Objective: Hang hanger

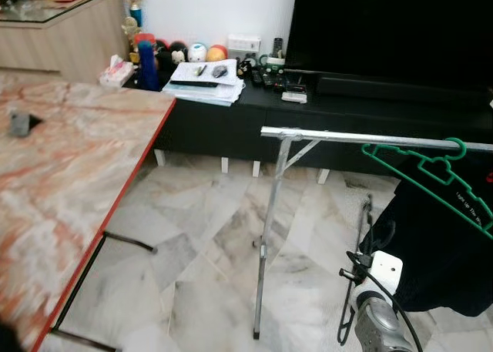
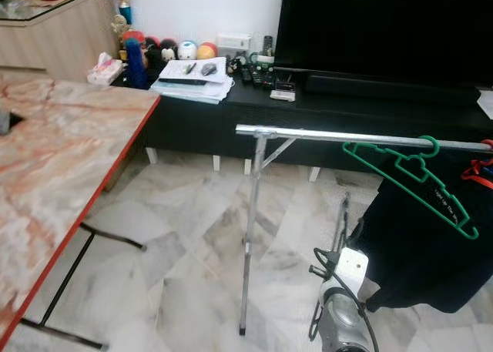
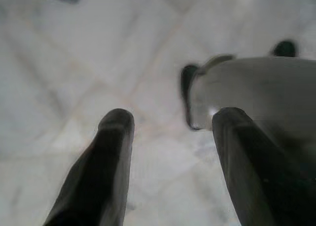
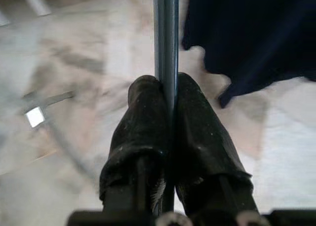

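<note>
Your right tool (image 4: 168,107) has its two black fingers (image 4: 145,122) pressed together, with a thin grey bar running straight up between them; from the wrist camera you cannot tell whether they truly clamp that bar or just lie either side of it. Beyond the fingers hangs a dark cloth (image 4: 252,33) over pale marble floor (image 4: 74,87).

Your left tool (image 3: 170,119) is spread wide apart and holds nothing. It points down at the floor, with a blurred grey shape beside one finger (image 3: 106,157) that you cannot identify.

The green hanger (image 1: 431,179) is already on the silver rail (image 1: 362,139) of the clothes rack, its hook over the rail near the right end. Its long axis slopes down to the right, away from the hook, so it hangs tilted rather than level. The black garment (image 1: 439,252) hangs below it from the same rail.

The head cameras give you what the wrist cameras cannot: the rack's upright leg (image 1: 266,244) standing on the floor, the marble worktop (image 1: 69,182) with a red edge on the left, and a black TV cabinet (image 1: 323,113) behind, cluttered with papers and small items. In the right eye view a second, red hanger (image 2: 481,171) peeks in at the rail's far right.
</note>
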You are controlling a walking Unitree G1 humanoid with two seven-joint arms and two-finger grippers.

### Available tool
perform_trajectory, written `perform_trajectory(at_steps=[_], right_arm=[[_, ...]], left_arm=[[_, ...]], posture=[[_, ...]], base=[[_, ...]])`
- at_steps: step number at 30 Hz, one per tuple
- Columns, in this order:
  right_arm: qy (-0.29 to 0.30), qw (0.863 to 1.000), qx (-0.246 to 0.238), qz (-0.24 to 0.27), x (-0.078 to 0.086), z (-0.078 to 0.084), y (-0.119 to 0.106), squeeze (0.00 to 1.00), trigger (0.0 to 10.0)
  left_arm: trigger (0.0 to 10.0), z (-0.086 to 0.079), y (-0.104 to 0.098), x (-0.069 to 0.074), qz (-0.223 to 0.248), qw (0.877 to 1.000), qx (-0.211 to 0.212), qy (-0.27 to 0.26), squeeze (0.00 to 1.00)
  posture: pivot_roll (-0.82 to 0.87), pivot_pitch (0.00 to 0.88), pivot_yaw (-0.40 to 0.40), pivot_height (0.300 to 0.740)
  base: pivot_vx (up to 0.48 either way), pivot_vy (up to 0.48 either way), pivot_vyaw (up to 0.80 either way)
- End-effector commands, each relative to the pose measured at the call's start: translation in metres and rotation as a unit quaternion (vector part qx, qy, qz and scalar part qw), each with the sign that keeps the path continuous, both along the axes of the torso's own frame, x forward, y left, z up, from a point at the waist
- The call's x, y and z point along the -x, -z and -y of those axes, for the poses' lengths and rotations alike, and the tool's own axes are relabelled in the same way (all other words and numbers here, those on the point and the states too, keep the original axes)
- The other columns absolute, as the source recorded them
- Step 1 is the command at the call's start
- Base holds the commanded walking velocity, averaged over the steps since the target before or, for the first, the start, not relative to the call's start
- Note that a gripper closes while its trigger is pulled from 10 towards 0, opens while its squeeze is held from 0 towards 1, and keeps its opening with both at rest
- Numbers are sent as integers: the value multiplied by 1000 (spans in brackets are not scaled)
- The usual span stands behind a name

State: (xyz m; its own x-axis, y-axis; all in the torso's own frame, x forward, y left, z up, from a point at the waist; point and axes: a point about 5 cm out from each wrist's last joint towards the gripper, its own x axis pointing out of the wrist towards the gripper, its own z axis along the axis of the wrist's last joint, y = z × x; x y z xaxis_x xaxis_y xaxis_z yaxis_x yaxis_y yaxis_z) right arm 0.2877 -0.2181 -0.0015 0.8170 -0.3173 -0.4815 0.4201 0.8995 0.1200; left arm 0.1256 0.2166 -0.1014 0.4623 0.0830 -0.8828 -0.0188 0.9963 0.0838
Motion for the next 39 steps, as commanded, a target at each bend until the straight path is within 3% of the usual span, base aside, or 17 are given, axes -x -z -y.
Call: perform_trajectory(at_steps=[1,13,20,24,26,27,28,29,32,34,39], right_arm=[[0,1000,0,6,-5,-2,-4,0,10000],[-42,997,31,59,-40,-3,-43,0,10000],[-51,996,36,71,-47,-3,-52,0,10000],[-83,995,27,55,-36,-13,-35,0,10000],[-122,992,37,23,-21,-20,-16,0,10000],[-117,993,18,2,-9,-19,-3,0,10000],[-117,993,18,2,-9,-19,-3,0,10000],[-114,993,15,-37,12,-15,16,0,10000],[-123,988,32,-83,36,-9,34,0,10000],[-135,984,39,-106,45,-8,41,0,10000],[-135,984,39,-106,45,-8,41,0,10000]], left_arm=[[10000,1,3,9,-15,1000,2,5,0],[10000,13,3,2,-5,1000,13,7,0],[10000,16,3,-1,0,1000,11,5,0],[10000,19,3,-3,1,1000,13,3,0],[10000,21,2,-4,2,1000,12,4,0],[10000,21,2,-4,2,1000,13,4,0],[10000,21,2,-4,2,1000,13,4,0],[10000,22,2,-5,3,1000,12,5,0],[10000,22,2,-5,5,1000,11,4,0],[10000,22,2,-6,7,1000,14,2,0],[10000,22,2,-6,7,1000,14,2,0]], posture=[[41,116,-65,740],[47,132,-71,740],[46,133,-72,740],[50,139,-76,740],[50,143,-73,740],[47,147,-70,740],[47,147,-70,740],[46,151,-67,740],[41,158,-59,740],[40,160,-55,740],[40,160,-55,740]], base=[[0,0,0],[0,0,0],[0,0,0],[0,0,0],[0,0,0],[0,0,0],[0,0,0],[0,0,0],[0,0,0],[0,0,0],[0,0,0]])
